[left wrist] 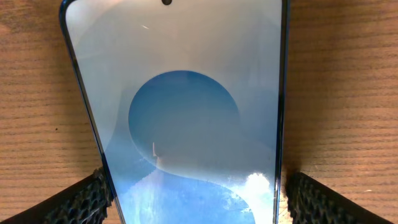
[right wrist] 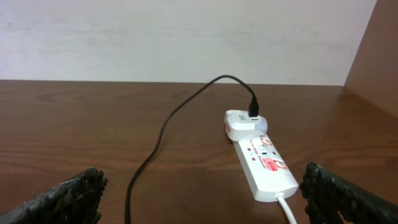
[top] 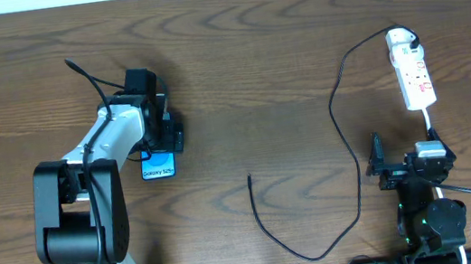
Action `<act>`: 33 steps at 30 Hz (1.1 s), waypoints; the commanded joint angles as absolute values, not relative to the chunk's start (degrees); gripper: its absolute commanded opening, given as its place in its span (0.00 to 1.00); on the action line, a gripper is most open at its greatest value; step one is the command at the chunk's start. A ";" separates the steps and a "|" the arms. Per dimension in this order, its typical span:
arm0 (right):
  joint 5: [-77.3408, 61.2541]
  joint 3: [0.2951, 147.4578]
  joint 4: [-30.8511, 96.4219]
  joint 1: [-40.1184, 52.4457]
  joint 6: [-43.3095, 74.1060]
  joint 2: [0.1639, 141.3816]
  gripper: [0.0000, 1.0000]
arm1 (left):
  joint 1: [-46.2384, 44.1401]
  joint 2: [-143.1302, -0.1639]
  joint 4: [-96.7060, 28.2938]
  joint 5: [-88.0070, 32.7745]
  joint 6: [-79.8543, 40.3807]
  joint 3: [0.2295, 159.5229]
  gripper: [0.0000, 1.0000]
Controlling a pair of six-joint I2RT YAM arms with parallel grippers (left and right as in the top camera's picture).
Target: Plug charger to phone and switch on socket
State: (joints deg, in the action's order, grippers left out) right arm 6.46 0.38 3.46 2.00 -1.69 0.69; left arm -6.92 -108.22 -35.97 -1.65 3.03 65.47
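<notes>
Overhead, the phone [top: 158, 167] lies flat on the wooden desk [top: 245, 67], left of centre. The left gripper [left wrist: 196, 193] straddles it, pads beside its long edges; whether they pinch it I cannot tell. The charger [top: 357, 184] is plugged into the far end of the white socket [top: 412, 72] at the right. Its free tip rests mid-desk, apart from the phone. The right gripper [right wrist: 202, 196] is spread wide and holds nothing, near the socket's cord end.

wooden table [top: 253, 57]: phone [top: 158, 167], charger [top: 332, 110], socket [top: 415, 79]
</notes>
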 commanded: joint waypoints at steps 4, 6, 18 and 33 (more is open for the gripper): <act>6.92 0.32 3.64 1.69 -0.89 0.34 0.99 | -6.79 -108.99 -36.62 -0.40 3.81 63.94 0.90; 6.94 0.32 3.66 1.69 -0.89 0.34 0.99 | -6.79 -108.99 -36.64 -0.40 3.81 63.94 0.90; 6.94 0.32 3.64 1.69 -0.89 0.34 0.99 | -6.79 -108.99 -36.86 -0.43 3.16 63.94 0.90; 6.94 0.32 3.66 1.69 -0.89 0.34 0.99 | -6.79 -108.99 -37.01 -0.43 2.31 63.94 0.90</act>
